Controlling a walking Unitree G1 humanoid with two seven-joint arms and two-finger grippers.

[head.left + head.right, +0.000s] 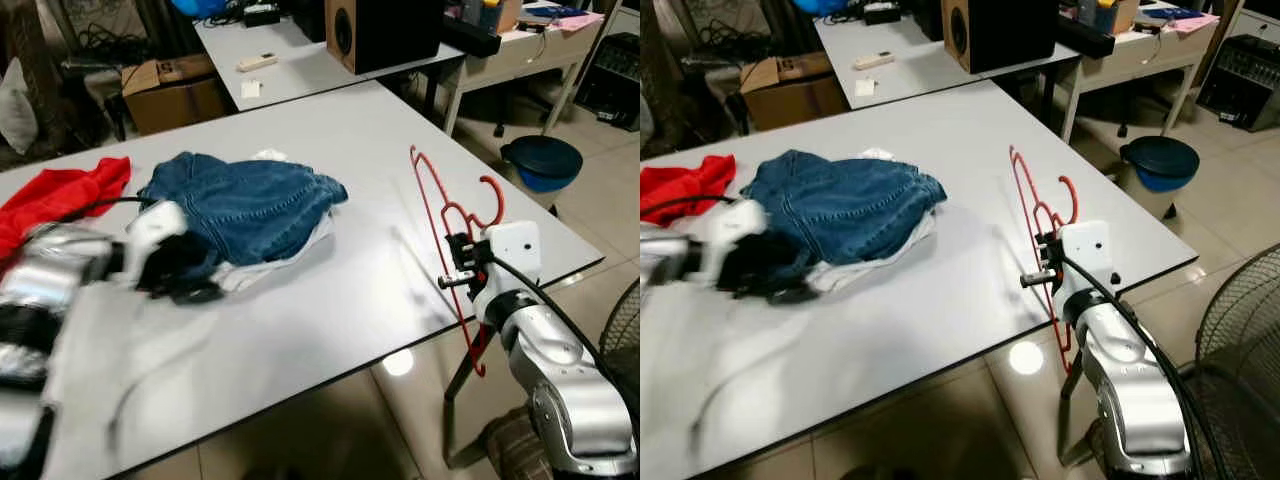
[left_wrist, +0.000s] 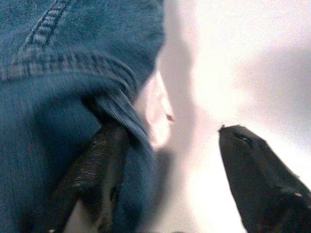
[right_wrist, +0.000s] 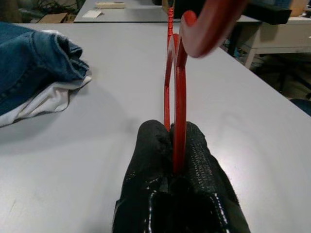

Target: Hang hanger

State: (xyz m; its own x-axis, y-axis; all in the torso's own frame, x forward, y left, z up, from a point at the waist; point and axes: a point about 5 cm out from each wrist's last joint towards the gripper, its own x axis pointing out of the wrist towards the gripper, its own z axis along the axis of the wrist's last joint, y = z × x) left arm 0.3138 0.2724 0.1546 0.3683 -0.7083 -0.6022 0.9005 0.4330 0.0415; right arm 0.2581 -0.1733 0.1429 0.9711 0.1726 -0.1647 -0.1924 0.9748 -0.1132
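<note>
A red plastic hanger stands on edge over the right side of the white table, hook up. My right gripper is shut on its frame; in the right wrist view the red hanger runs between the two black fingers. Blue jeans lie in a heap over a white garment in the middle of the table. My left gripper is at the near left edge of the jeans, blurred. The left wrist view has it open, one finger against the jeans, the other finger over bare table.
A red cloth lies at the table's far left. Behind stand a second table with a black speaker and a cardboard box. A blue bin and a fan stand on the floor to the right.
</note>
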